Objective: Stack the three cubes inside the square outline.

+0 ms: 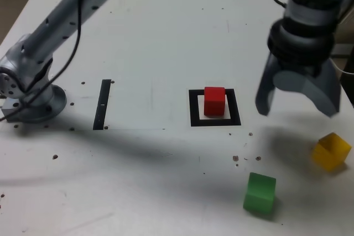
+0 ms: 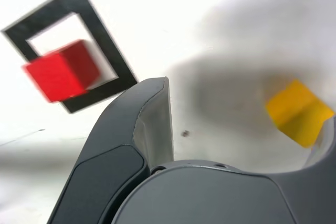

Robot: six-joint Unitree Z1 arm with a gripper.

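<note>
Red cube (image 1: 214,101) sits square in the outline (image 1: 193,109); gripper (image 1: 297,102) (jaws spread, empty) points down.

No readable text, labels, brands or numbers in either view. Only marking on the table (image 1: 166,37): the black square outline (image 1: 194,109) and a narrow black strip (image 1: 102,104), both plain. Cubes and arm carry no print that can be made out.

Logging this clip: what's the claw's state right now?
Claw: open, holding nothing, hanging above the table between the red cube and the yellow cube.
</note>
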